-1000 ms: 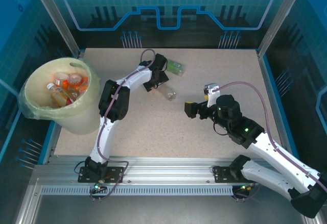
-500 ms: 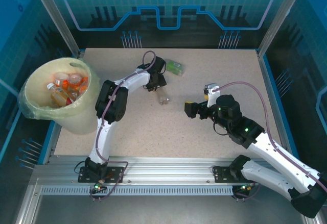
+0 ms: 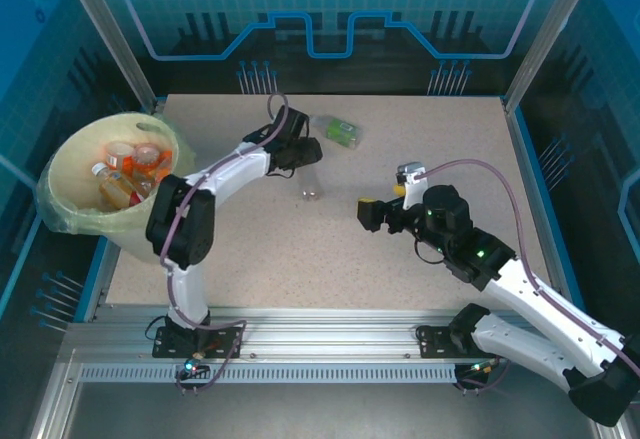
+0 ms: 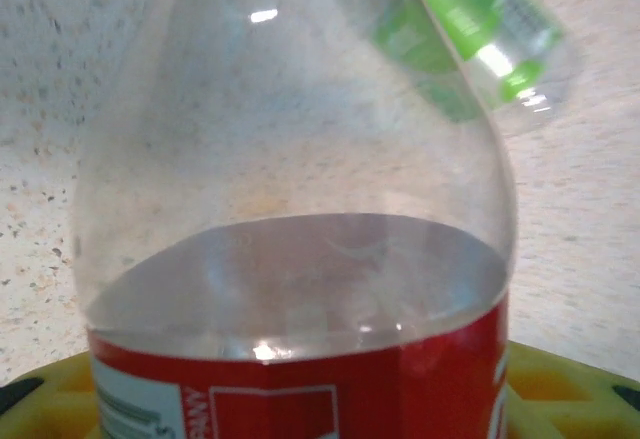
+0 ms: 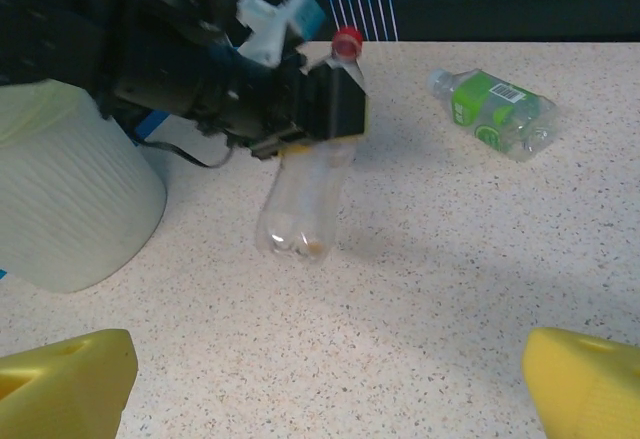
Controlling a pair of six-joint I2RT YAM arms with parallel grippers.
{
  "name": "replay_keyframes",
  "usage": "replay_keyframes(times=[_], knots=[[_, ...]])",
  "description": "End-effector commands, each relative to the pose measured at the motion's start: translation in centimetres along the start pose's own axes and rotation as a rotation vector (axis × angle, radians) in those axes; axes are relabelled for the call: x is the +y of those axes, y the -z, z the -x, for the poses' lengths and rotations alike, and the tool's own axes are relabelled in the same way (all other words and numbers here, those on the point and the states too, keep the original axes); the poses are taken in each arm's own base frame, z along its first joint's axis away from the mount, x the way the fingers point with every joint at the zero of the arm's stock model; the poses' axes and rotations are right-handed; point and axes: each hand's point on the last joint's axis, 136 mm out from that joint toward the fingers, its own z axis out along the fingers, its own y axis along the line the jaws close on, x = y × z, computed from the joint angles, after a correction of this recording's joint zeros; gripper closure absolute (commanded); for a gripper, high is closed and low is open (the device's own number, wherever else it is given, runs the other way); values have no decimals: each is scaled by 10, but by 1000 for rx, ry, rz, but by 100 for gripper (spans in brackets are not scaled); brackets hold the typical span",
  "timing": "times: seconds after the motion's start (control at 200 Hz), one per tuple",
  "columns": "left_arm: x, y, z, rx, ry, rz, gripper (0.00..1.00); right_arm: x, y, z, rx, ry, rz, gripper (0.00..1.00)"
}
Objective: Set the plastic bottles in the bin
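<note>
Red-capped bottle (image 5: 300,214) in left pincer (image 5: 312,119)

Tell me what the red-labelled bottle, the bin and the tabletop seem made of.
The red-labelled bottle: clear glossy plastic, likely thin; background shows through, highlights glint. The bin: matte cream plastic, finely ribbed wall, filmy clear liner. The tabletop: matte speckled beige, laminate or stone composite; cannot tell which.
</note>
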Motion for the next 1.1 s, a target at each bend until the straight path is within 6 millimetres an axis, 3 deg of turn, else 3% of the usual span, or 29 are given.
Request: replay_keyframes(times=[0.0, 0.265, 0.57, 0.815, 1.096], knots=[[-27, 54, 28, -120, -79, -98, 55, 8, -2, 4, -22, -3, 32, 0], [-39, 154, 59, -302, -141, -171, 54, 10, -4, 8, -50, -4, 45, 0], [-24, 274, 79, -429, -83, -327, 54, 11, -6, 13, -53, 38, 36, 0], [16, 351, 90, -576, -107, -191, 54, 14, -15, 14, -36, 46, 46, 0], [88, 398, 102, -737, -66, 142, 55, 18, -26, 15, -13, 53, 55, 0]])
